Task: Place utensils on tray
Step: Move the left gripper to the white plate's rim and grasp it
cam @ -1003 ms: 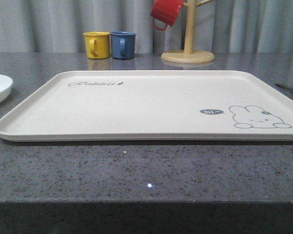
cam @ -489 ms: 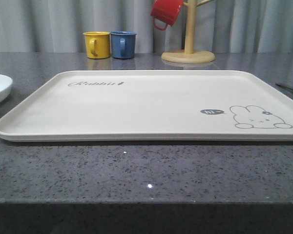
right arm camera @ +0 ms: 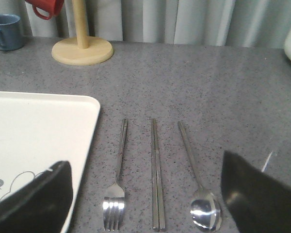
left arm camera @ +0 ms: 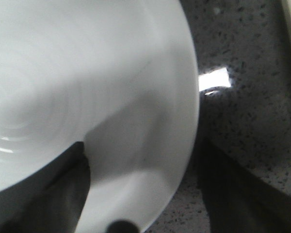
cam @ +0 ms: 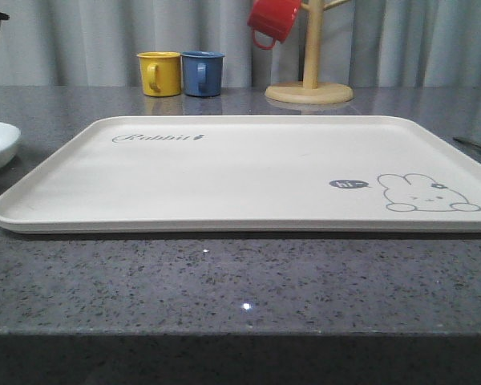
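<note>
Fingers (right arm camera: 34, 199) of our right gripper (right arm camera: 150, 204) stand wide apart with nothing between them, over the fork (right arm camera: 117, 182), chopsticks (right arm camera: 156, 174) and spoon (right arm camera: 198, 179); these three lie side by side on the grey counter (right arm camera: 208, 92), just beside the tray (right arm camera: 34, 131), none on it; our left gripper's dark fingers (left arm camera: 43, 194) hang spread and unloaded above the white plate (left arm camera: 87, 73); on the front view the tray (cam: 240, 168) is bare.

bare tray (cam: 248, 172), open counter around fork (right arm camera: 117, 187), chopsticks (right arm camera: 156, 179), spoon (right arm camera: 198, 182), gaps between
</note>
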